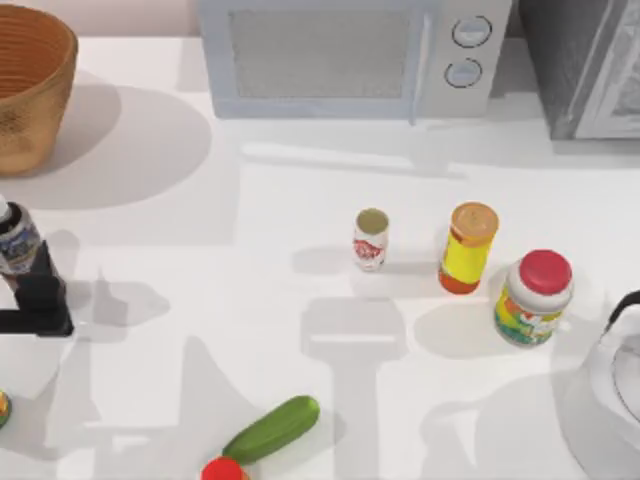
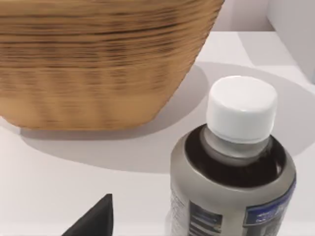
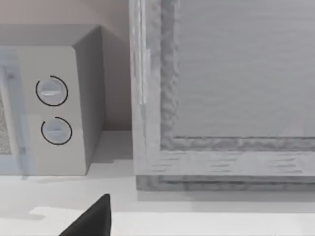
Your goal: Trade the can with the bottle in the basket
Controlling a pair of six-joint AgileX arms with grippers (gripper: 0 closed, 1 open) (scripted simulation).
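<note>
The can (image 1: 370,239) stands upright near the table's middle, white and red with a dull flat top. The woven basket (image 1: 30,90) sits at the back left corner and looks broad and tan in the left wrist view (image 2: 98,64). At the left edge the dark bottle (image 1: 15,240) stands outside the basket, its white cap (image 2: 241,108) close in the left wrist view. My left gripper (image 1: 30,278) is open just in front of the bottle. One dark fingertip (image 2: 96,219) stays apart from the bottle. My right gripper (image 3: 157,228) is open, facing the back wall.
A microwave (image 1: 350,60) and a grey cabinet (image 1: 590,70) line the back. A yellow orange-capped container (image 1: 468,248) and a red-lidded jar (image 1: 535,298) stand right of the can. A cucumber (image 1: 272,428) lies at the front. A white rounded object (image 1: 615,390) sits at the right edge.
</note>
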